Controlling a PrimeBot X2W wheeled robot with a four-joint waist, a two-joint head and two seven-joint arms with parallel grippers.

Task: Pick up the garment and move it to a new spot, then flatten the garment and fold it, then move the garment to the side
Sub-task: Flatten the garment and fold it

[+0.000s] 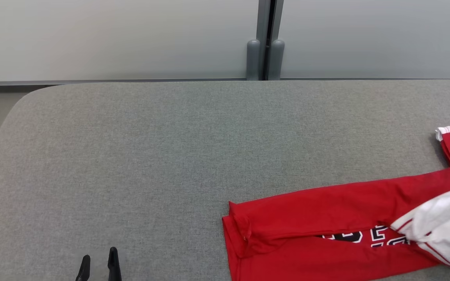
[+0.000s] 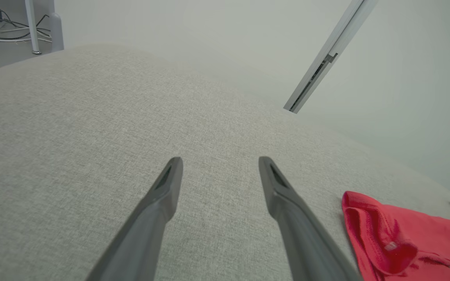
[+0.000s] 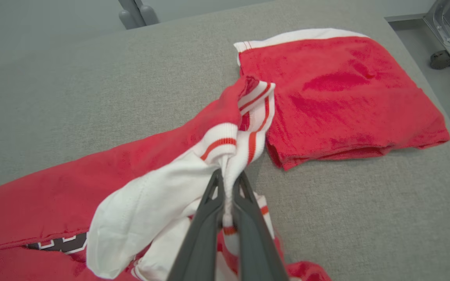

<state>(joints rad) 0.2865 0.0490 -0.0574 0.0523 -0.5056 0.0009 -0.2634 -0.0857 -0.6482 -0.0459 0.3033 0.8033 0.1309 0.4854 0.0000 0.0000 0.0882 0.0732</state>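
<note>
The right gripper (image 3: 229, 176) pinches the white red-striped cuff (image 3: 225, 136) of the red jersey garment (image 1: 326, 218) – sprawled on the grey fabric tabletop (image 1: 131, 156), right side. The left gripper (image 2: 220, 162) hovers spread wide – over bare cloth.

Red/white garment (image 1: 326, 218), lying on grey surface, white cuff bunched up.
</note>
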